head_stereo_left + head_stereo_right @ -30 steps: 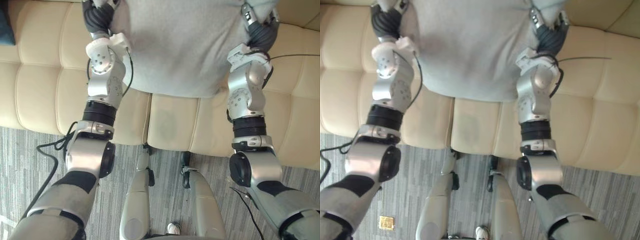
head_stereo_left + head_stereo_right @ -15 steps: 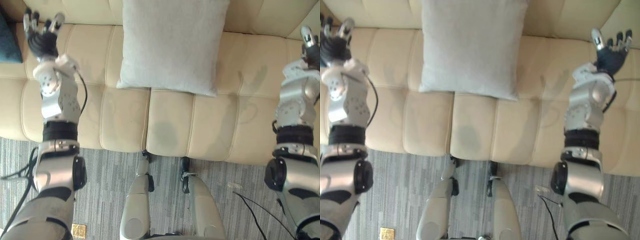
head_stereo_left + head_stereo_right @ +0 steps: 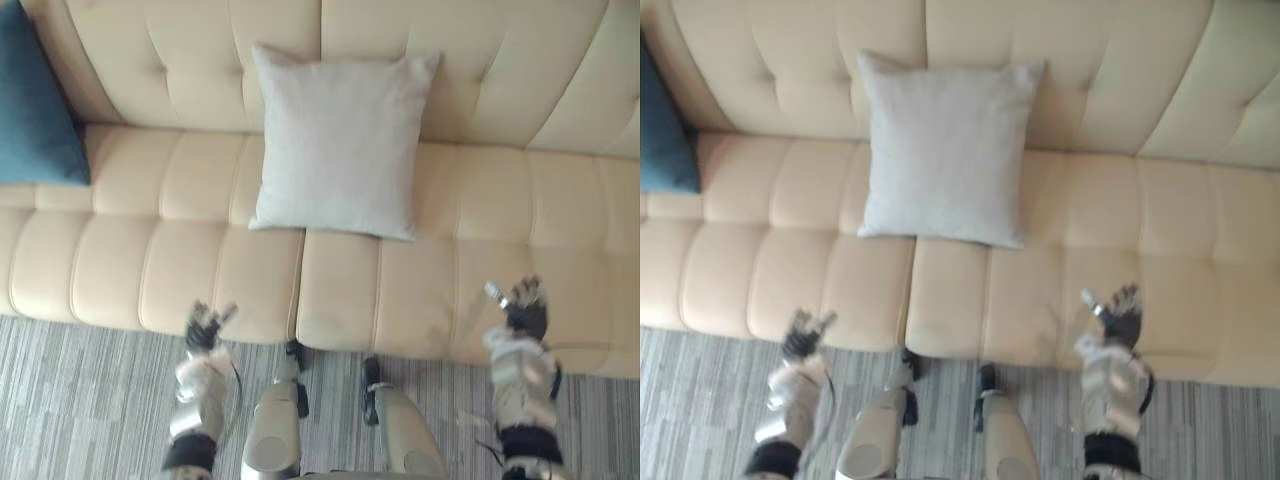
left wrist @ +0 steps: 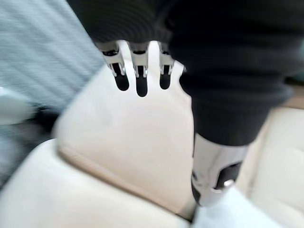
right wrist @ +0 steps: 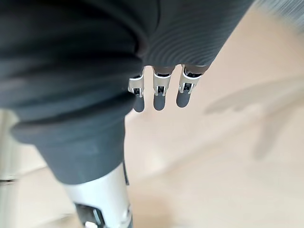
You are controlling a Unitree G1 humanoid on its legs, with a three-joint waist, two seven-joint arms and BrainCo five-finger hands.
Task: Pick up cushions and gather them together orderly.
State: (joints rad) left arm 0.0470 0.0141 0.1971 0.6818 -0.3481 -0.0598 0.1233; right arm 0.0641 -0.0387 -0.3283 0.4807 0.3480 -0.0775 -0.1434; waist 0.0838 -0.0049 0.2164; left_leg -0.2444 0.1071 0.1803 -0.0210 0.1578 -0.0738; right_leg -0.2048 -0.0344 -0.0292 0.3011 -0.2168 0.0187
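While the pale grey cushion [image 3: 340,140] leans upright against the backrest in the upper middle of the frame, its lower edge on the seat of the cream tufted sofa [image 3: 120,270], neither hand has anything in it. The left hand [image 3: 203,330] hovers at the lower left, over the front edge of the seat. The right hand [image 3: 522,315] hovers at the lower right over the same edge, and both are well apart from the grey cushion. In each wrist view the fingers [image 4: 137,83] run out straight with the thumb off to one side and nothing but cream upholstery past them, so both hands are spread and empty. A dark teal cushion [image 3: 38,100] sits in the upper left corner of the frame, propped at the sofa's end, well apart from the grey one. From where I stand the grey cushion looks set in its place and the work is between picks, with the teal cushion not yet gathered. The next move, I'd judge, calls for a turn or step toward the left of the frame. Both hands would then reach to the teal cushion's sides and carry it over to stand just beside the grey one, upright and squared to it.
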